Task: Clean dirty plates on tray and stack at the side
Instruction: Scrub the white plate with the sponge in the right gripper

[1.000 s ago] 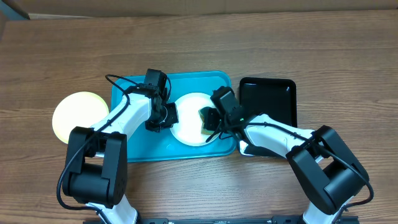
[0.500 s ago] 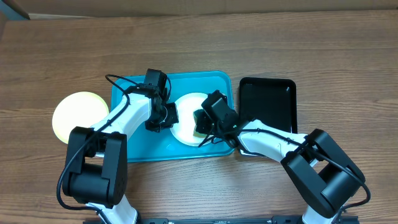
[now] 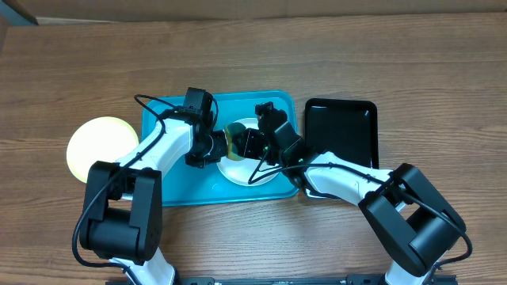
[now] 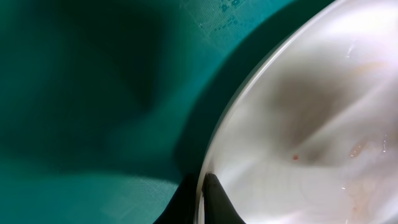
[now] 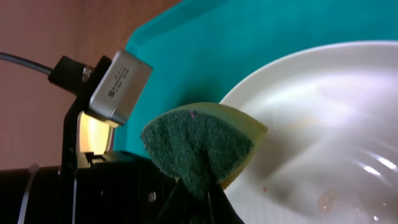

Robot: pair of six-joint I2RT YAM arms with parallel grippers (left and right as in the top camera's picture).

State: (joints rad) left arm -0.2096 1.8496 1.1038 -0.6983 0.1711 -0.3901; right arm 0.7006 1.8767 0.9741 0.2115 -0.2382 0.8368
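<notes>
Wood-grain brown worktop [image 3: 396, 63] fills your overhead view, and both arms reach from the near edge toward the middle. Your left arm angles in from the left. Its left hand [image 3: 212, 148] sits at the left edge of the round white shallow plate [image 3: 255, 168]. From the left wrist you see one dark fingertip [image 4: 213, 198] on top of the rim and the other finger under it, so this hand is pinching the rim.

Your right arm bends in from the right across the near right corner of the tray. Its right hand [image 3: 245, 142] is over the left part of the plate, fingers pressed together on a folded yellow sponge with a dark green scouring face [image 3: 234, 136]. From the right wrist the green face points toward the camera beside the rim. You cannot tell whether the sponge touches the plate.

The white plate looks glossy and wet, with faint orange smears [image 4: 364, 149] and a tiny red speck. It lies in the right half of the large turquoise-blue rectangular plastic tray [image 3: 170, 186].

A pale yellow-green round plate [image 3: 95, 150] rests on the worktop just left of that tray. A smaller glossy black tray [image 3: 348, 119] sits just to the right. The grey camera block on the left wrist [image 5: 118, 78] stands close to the sponge, so both hands crowd the same edge of the plate.
</notes>
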